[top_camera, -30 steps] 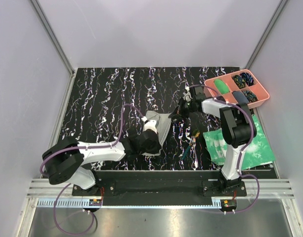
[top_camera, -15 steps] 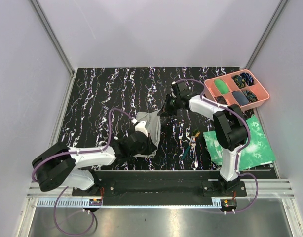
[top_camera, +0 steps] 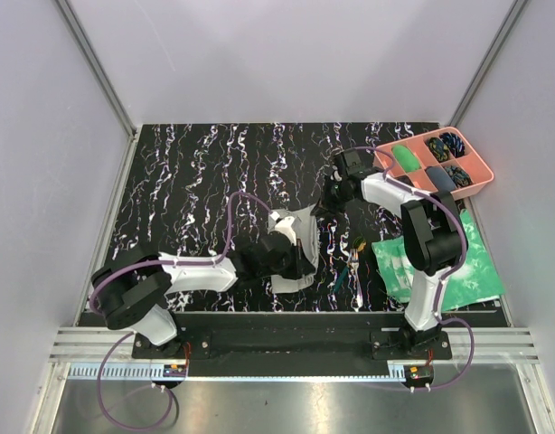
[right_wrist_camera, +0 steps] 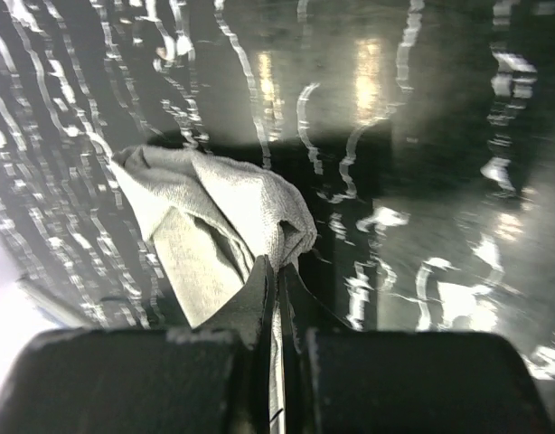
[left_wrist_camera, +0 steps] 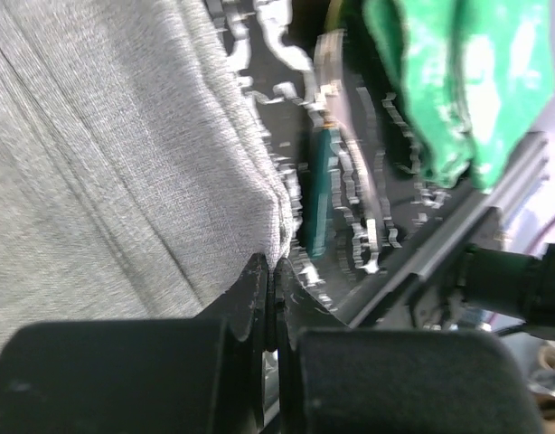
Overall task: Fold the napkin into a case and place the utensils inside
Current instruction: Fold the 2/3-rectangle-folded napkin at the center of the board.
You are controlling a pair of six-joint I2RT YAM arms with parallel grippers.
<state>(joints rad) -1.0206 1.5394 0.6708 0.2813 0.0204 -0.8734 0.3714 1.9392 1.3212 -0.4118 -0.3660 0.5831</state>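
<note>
The napkin [top_camera: 306,237] lay bunched and partly lifted near the middle of the black marbled worktop [top_camera: 196,181], stretched between both arms; the left claw [top_camera: 303,264] was pressed together on its near edge, the grey weave filling the left wrist view; the right claw [top_camera: 326,204] was pressed together on a far corner, the cloth hanging in loose folds below the fingertips [right_wrist_camera: 264,280]. The utensils [top_camera: 354,262] lay just right of the napkin on the bare worktop, apart from it; beyond them lay the green-and-white sheet [top_camera: 445,262]; the pink tray [top_camera: 484,172] sat at the far right corner.
</note>
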